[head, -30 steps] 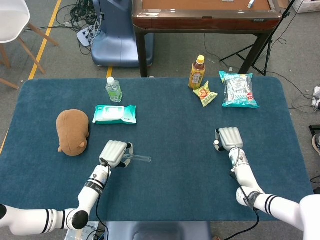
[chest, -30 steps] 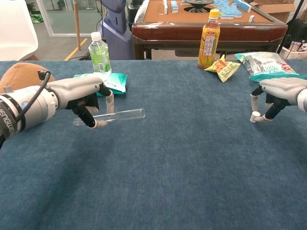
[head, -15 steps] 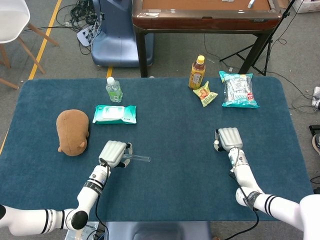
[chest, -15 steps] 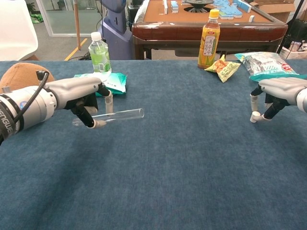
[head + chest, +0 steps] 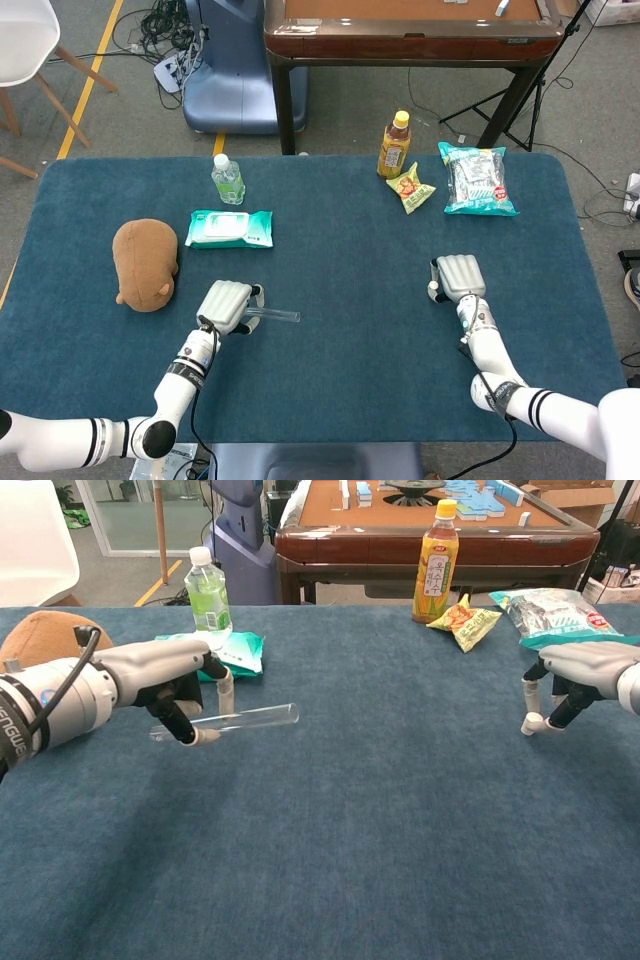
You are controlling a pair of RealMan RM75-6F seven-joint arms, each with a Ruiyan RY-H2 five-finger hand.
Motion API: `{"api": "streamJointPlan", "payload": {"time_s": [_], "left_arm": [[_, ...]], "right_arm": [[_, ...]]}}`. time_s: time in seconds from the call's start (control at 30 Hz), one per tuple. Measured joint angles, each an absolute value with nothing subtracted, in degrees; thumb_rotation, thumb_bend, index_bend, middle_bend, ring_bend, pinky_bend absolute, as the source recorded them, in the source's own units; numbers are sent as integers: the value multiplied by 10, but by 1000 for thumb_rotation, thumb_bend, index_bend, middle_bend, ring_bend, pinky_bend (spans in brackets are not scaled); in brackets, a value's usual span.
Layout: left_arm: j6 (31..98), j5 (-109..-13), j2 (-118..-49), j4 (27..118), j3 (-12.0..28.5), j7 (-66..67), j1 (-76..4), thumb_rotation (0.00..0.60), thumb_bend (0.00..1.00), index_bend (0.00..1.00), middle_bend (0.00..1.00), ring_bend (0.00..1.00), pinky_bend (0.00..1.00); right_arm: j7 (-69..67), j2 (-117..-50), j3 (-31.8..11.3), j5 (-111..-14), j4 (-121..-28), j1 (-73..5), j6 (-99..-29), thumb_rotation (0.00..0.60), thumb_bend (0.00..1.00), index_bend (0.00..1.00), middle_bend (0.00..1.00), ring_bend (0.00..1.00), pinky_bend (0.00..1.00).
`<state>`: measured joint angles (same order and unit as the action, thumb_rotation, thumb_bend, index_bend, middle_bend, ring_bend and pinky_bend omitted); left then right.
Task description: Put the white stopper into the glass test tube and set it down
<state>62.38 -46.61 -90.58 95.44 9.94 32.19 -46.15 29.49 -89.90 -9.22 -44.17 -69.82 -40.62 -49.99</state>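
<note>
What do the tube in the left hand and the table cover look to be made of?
Tube: clear and glossy, with the cloth showing through it and a bright streak along its length, so probably glass, though clear plastic would look much the same. Table cover: dark blue, matte, with a fuzzy nap and no shine, likely felt or short-pile carpet.

Left of the wipes pack (image 5: 229, 228) lies a brown plush (image 5: 145, 263), behind it a water bottle (image 5: 227, 179), far right a tea bottle (image 5: 394, 144) and snack bags (image 5: 477, 180).
</note>
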Motion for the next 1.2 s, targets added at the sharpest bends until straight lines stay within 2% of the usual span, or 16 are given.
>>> {"api": "streamJointPlan", "payload": {"time_s": [0.2, 0.4, 0.73, 0.93, 1.2], "left_arm": [[626, -467, -890, 968, 107, 315, -459, 600, 317, 565, 1000, 1000, 1000], [616, -469, -871, 999, 120, 281, -456, 600, 317, 571, 1000, 1000, 1000], [583, -459, -867, 1032, 149, 224, -467, 600, 317, 570, 1000, 1000, 1000], [578, -447, -869, 1049, 158, 214, -477, 600, 317, 570, 1000, 1000, 1000], [569, -406, -865, 1067, 167, 213, -497, 600, 317, 571, 1000, 1000, 1000]], "right_arm": [[267, -864, -101, -463, -757, -397, -512, 600, 376, 561, 1000, 1000, 1000], [218, -792, -115, -514, -876, -379, -538, 600, 383, 565, 1000, 1000, 1000], [119, -684, -131, -680, -1073, -344, -598, 600, 383, 575, 1000, 1000, 1000], [91, -669, -133, -732, -1121, -340, -614, 600, 383, 578, 1000, 1000, 1000], [98, -675, -130, -753, -1148, -350, -618, 600, 383, 580, 1000, 1000, 1000]]}}
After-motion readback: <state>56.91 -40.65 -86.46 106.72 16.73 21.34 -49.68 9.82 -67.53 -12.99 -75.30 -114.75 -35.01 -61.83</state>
